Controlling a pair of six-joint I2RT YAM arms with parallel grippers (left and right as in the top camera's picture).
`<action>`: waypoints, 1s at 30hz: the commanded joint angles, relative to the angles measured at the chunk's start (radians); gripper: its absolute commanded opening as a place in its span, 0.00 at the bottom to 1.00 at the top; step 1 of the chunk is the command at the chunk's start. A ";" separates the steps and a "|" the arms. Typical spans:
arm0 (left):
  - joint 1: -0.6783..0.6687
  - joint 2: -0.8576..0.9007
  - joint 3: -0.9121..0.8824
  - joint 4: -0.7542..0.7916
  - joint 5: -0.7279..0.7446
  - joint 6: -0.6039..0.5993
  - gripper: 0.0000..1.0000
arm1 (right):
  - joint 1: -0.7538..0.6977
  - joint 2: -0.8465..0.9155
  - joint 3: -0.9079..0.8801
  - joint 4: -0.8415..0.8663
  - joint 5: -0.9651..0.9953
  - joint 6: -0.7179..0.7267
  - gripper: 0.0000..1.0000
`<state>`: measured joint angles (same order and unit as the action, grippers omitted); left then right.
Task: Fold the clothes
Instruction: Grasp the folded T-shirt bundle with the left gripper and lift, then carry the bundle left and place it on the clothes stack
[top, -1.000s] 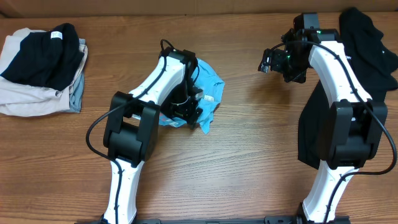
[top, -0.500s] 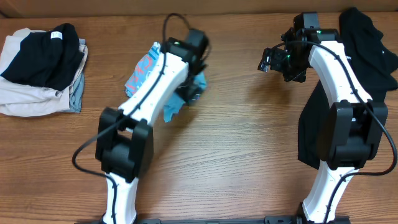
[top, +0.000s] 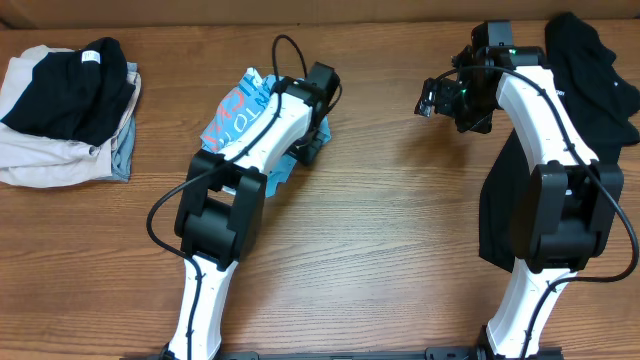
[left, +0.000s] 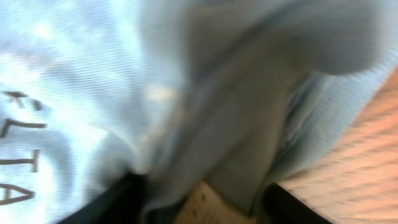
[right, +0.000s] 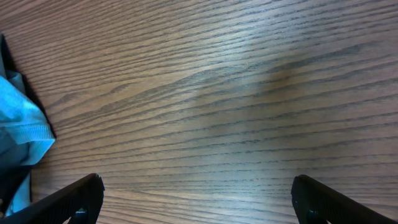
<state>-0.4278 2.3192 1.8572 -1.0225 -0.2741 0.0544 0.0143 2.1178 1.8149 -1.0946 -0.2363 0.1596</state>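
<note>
While the right fingers hang spread and empty over bare wood toward the far right of the desk, the left fingers bite into a bunch of the sky-blue T-shirt. The shirt lies crumpled near the middle of the far edge, partly draped against the left arm. Fabric fills the left wrist view (lettering shows at its left side), so the grip reads as clenched on cloth, though how many layers are caught cannot be told. A black garment sprawls at the far right corner and trails down the right edge. A folded stack rests at the far left corner. The step in hand appears to be spreading the shirt flat before any fold. Done well, that likely means dragging it low toward open wood at the centre. The right arm could then take an opposite hem, and both would pull evenly so the print lies smooth, not twisted.
</note>
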 joint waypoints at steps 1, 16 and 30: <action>0.042 0.039 -0.005 0.008 0.025 -0.032 0.23 | -0.003 -0.049 0.019 0.000 -0.005 -0.003 1.00; 0.270 0.033 1.009 -0.578 0.057 0.161 0.04 | -0.003 -0.049 0.019 -0.017 -0.005 -0.003 1.00; 0.719 0.025 1.235 -0.531 -0.045 0.232 0.04 | -0.002 -0.049 0.019 -0.072 -0.021 -0.002 1.00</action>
<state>0.2127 2.3734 3.0619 -1.5871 -0.3107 0.2558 0.0143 2.1178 1.8149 -1.1671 -0.2405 0.1596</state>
